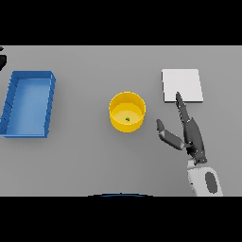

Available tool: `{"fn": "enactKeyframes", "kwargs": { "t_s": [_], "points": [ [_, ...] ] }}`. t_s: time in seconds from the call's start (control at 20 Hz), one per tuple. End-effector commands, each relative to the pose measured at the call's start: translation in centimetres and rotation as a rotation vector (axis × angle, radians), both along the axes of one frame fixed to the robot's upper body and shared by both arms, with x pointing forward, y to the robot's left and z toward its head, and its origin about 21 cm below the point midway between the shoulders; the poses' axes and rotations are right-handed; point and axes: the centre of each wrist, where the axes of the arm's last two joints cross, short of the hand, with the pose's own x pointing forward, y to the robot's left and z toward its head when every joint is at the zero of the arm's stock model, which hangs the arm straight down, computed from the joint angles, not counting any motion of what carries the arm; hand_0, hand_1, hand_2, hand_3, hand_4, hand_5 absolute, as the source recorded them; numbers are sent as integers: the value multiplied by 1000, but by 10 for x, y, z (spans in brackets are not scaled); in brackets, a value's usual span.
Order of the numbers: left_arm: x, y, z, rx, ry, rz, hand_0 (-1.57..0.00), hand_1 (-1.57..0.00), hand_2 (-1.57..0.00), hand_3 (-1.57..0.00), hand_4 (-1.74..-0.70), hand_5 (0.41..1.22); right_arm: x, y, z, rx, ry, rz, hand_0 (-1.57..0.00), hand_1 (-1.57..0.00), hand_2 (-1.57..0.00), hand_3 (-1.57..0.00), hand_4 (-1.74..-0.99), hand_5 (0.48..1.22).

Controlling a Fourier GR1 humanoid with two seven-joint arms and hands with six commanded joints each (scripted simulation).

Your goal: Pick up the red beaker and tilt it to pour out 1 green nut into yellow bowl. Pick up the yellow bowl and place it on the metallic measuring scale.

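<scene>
We find yellow bowl (127,111) upright at table (85,156) centre, one green nut (127,119) inside. We note right hand (187,133) just right of bowl, not touching; fingers straight, thumb spread toward bowl, fingertips over near edge of white scale (182,85). Blue tray (28,104) far left. Dark left hand (2,59) at left edge; we cannot tell its state.

A yellow bowl (127,111) stands mid-table with one green nut (127,119) inside. Right of it the right hand (189,132) lies open, fingertips over the near edge of the pale scale (182,85), perhaps touching. A blue tray (29,102) sits far left
</scene>
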Motion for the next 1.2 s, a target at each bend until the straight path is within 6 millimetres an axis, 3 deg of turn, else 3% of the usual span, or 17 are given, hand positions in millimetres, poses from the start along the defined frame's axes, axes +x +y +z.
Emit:
{"fn": "enactKeyframes", "kwargs": {
  "t_s": [0.0,0.1,0.3,0.35,0.45,0.5,0.6,0.75,0.9,1.15],
  "points": [
    [-6,-3,-5,-13,11,7,-1571,-1571,-1571,-1393,-1741,1221,-1,0,-1,8,-2,-6,1,1,1,1,-1201,693],
    [-21,-8,-13,-29,34,25,-1571,-1571,-1571,-1383,-1741,1221,-1,0,-1,11,3,-9,1,1,1,1,-1186,687],
    [-43,-18,-24,-91,119,6,-1571,-1571,-1571,-1366,-1735,955,-1,1,0,13,13,-2,1,1,1,1,-1168,679],
    [-47,-19,-22,-89,144,-28,-1571,-1571,-1571,-1407,-1661,888,0,1,2,9,3,-6,1,1,1,1,-1165,678],
    [-56,-19,-13,-59,146,-131,-1571,-1545,-1489,-1238,-1311,774,0,2,1,3,9,-10,1,1,1,1,-1163,671],
    [-62,-17,-12,-41,151,-191,-1495,-1380,-1311,-1098,-1155,740,-1,1,1,-3,11,-11,1,1,1,1,-1159,669],
    [-67,-11,-15,-73,188,-273,-1003,-883,-839,-707,-933,697,-1,0,-1,-2,12,-8,1,1,1,1,-1162,671],
    [-71,-8,-13,-35,243,-308,-513,-452,-429,-361,-785,656,1,3,1,9,-9,-3,1,1,1,1,-1147,680],
    [-67,-7,-19,4,255,-311,-262,-231,-219,-185,-741,648,2,0,2,4,-2,8,1,1,1,1,-1156,690],
    [-61,-13,-20,43,195,-293,-85,-75,-71,-60,-705,653,-2,-1,0,-23,17,-13,1,1,1,1,-1178,679]
  ]
}}
